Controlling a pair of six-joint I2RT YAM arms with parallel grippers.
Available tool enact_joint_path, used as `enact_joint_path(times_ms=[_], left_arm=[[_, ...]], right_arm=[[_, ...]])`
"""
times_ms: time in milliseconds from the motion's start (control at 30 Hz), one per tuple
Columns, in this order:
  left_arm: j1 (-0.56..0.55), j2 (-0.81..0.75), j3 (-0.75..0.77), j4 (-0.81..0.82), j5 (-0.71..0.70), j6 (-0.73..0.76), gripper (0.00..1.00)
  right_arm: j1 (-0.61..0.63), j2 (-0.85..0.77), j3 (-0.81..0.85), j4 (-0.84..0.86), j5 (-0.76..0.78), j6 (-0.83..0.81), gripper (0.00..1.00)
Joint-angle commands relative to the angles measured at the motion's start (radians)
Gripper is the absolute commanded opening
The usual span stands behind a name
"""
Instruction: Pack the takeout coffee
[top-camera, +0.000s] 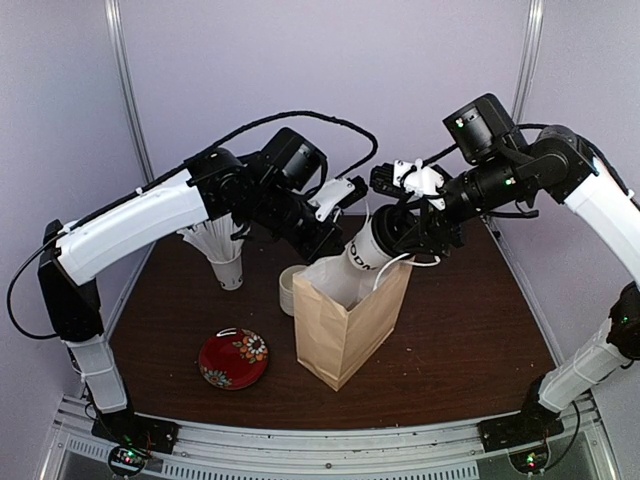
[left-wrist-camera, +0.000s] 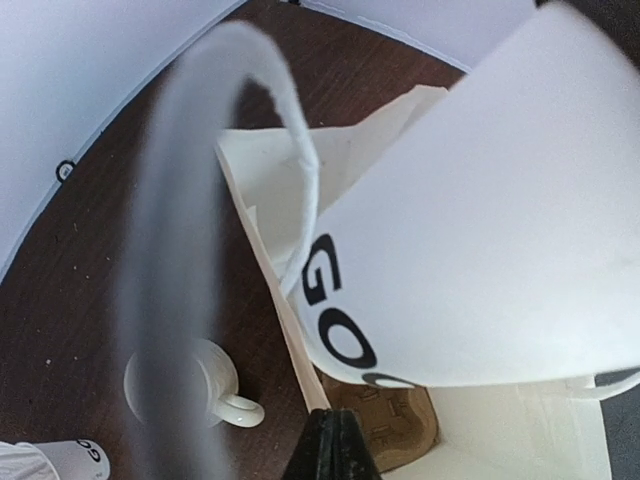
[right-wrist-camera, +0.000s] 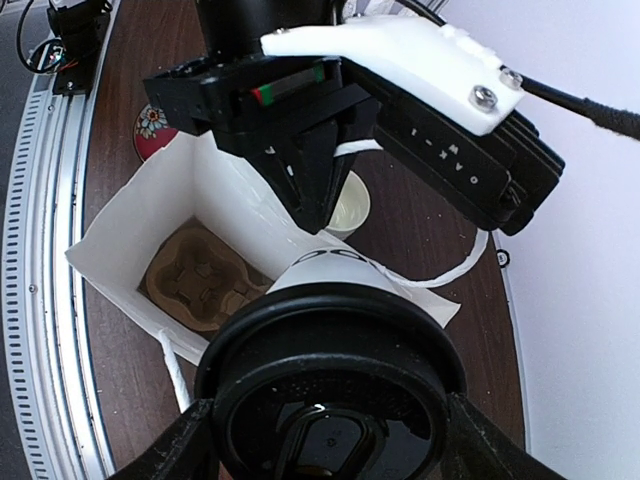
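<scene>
Two grippers at the paper bag (top-camera: 345, 335)
Your right gripper (top-camera: 412, 238) clamps the takeout coffee (top-camera: 366, 250), tilted over the mouth; your left gripper (right-wrist-camera: 320, 212) pinches the bag's rim, jaws closed

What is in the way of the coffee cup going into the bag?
Nothing visible. The right gripper holds the coffee cup tilted at the open mouth of the paper bag, whose far edge the left gripper pinches. Only a cardboard cup tray lies at the bottom.
</scene>
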Motion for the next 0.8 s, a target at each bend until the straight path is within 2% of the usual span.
enact_joint_path(times_ms=[0,300,467,633,767], left_arm=[[0.002,-0.036,0.026,0.03,0.022,0.201,0.0],[0.001,-0.037,0.024,0.128,0.142,0.392,0.0],[-0.001,-0.031,0.035,0.198,0.209,0.444,0.0],[-0.001,0.004,0.067,0.228,0.203,0.534,0.0],[-0.006,0.044,0.104,0.228,0.182,0.545,0.0]], right_arm=[[-0.024,0.015,0.019,-0.014,0.01,-0.018,0.44],[-0.033,0.003,0.037,-0.079,-0.058,-0.029,0.44],[-0.032,-0.036,-0.04,-0.087,-0.049,-0.067,0.44],[-0.023,-0.05,-0.121,-0.07,-0.039,-0.081,0.44],[0.004,-0.071,-0.183,-0.05,0.002,-0.09,0.44]])
